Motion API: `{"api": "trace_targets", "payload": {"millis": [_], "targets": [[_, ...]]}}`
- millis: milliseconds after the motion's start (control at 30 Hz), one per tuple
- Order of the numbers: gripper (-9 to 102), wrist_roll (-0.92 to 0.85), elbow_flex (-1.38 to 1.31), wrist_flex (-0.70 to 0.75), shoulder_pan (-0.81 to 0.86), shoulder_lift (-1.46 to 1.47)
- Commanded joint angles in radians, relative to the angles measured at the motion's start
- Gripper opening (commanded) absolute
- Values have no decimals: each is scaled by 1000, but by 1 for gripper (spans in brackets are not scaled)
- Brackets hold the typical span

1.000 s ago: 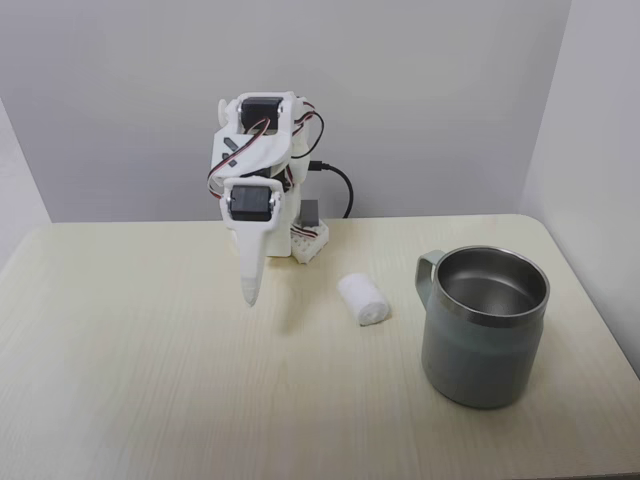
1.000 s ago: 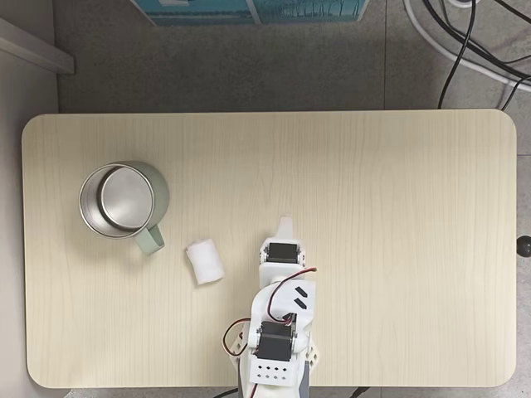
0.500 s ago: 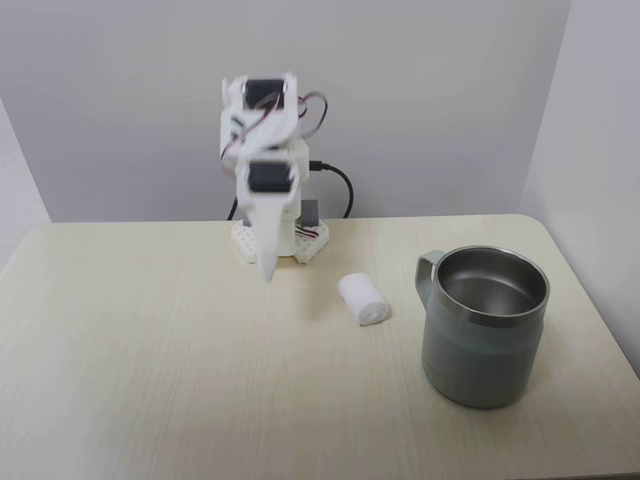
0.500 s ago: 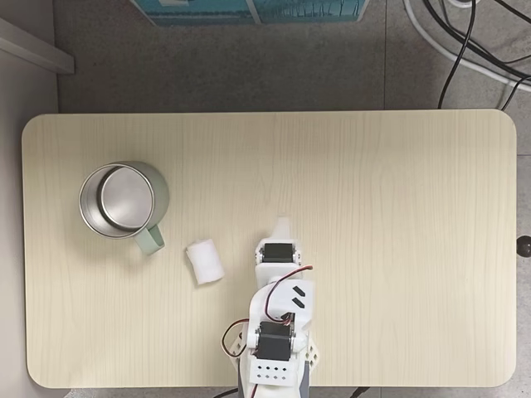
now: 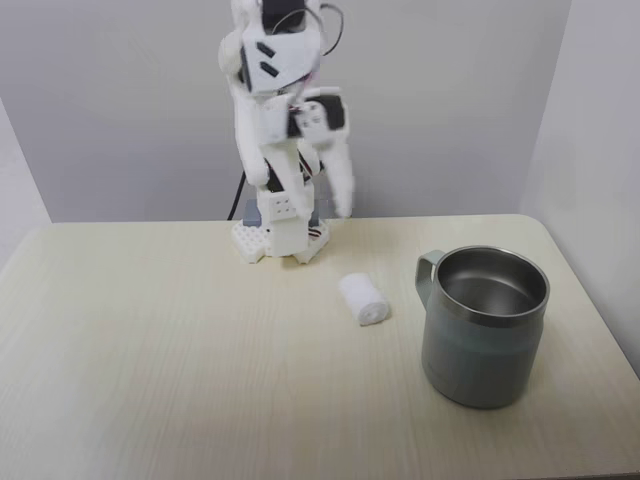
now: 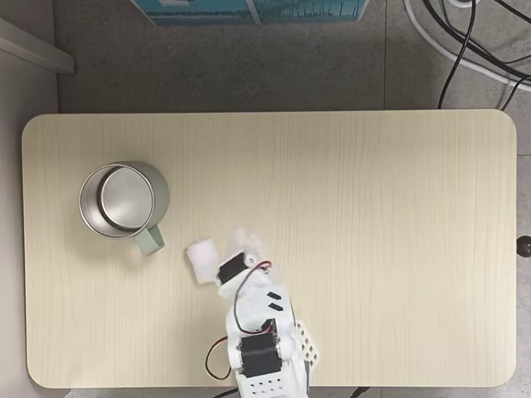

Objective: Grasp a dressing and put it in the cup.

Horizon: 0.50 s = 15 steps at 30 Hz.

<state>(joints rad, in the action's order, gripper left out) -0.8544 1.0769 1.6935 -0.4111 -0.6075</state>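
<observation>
The dressing [image 5: 363, 298], a small white gauze roll, lies on its side on the table, a short way left of the cup's handle in a fixed view. The cup [image 5: 485, 325] is a big grey-green mug with a steel inside, upright and with nothing in it. From above, the dressing [image 6: 201, 259] sits just below and to the right of the cup [image 6: 124, 199]. My white gripper [image 5: 343, 203] hangs in the air, pointing down, above and behind the roll. From above, the gripper [image 6: 241, 242] is just right of the roll. It is motion-blurred, so the gap between its fingers is unreadable.
The light wooden table [image 6: 373, 207] has rounded corners. The arm's base [image 5: 280, 240] stands at its back edge in a fixed view. From above, cables [image 6: 465, 41] and a teal box [image 6: 249, 10] lie on the floor beyond the far edge.
The arm has risen and swung towards the dressing. The gripper moved from the middle of the table to a spot close by the roll. Dressing and cup have not moved.
</observation>
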Motion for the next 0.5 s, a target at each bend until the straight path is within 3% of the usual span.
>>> {"api": "trace_targets", "payload": {"millis": [0, 167, 467], "targets": [[21, -138, 40, 81, -61, -97], [23, -242, -49, 21, -124, -170], [24, -238, -390, -344, -236, -247]]}}
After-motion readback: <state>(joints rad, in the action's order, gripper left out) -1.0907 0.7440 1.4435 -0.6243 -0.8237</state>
